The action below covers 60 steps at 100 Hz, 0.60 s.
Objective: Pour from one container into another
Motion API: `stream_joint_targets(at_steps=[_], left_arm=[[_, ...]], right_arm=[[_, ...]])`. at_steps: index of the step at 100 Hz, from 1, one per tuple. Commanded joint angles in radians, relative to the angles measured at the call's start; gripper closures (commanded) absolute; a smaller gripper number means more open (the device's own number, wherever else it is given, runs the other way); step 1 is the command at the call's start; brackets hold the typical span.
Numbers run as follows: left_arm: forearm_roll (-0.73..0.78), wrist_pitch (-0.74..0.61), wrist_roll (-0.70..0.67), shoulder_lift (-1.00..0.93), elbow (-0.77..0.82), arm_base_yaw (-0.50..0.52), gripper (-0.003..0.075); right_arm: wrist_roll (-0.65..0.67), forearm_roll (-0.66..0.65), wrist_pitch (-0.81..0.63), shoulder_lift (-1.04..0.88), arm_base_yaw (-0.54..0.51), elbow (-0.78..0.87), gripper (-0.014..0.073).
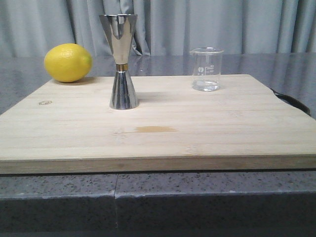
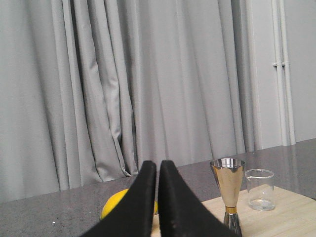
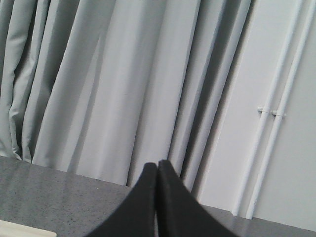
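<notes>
Grey pleated curtains (image 1: 197,24) hang along the far side behind a dark speckled counter (image 1: 197,197). At the right, a white wall (image 3: 276,74) carries thin white pipes (image 3: 276,113).

looks like a staged bar or kitchen mock-up before me: wooden board (image 1: 197,128) on a speckled grey counter (image 1: 197,197), a lemon (image 1: 67,62), a steel jigger (image 1: 121,61), grey curtains (image 1: 222,24) behind.
</notes>
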Motion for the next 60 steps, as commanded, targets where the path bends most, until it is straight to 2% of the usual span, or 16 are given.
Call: stream_joint_targets(at_steps=[1,31,60], left_arm=[[-0.039,-0.034,-0.009,0.011,-0.025,-0.008,0.0739],[-0.039,-0.034,-0.009,0.011,-0.025,-0.008,0.0739],[0.080,0.032,-0.005,0.011,-0.025,-0.008,0.0739]], right_arm=[[0.000,-0.004,0.020,0.012,-0.003,-0.025,0.0666],[0.000,-0.004,0.020,0.012,-0.003,-0.025,0.0666],[0.000,-0.004,0.020,0.012,-0.003,-0.025,0.0666]])
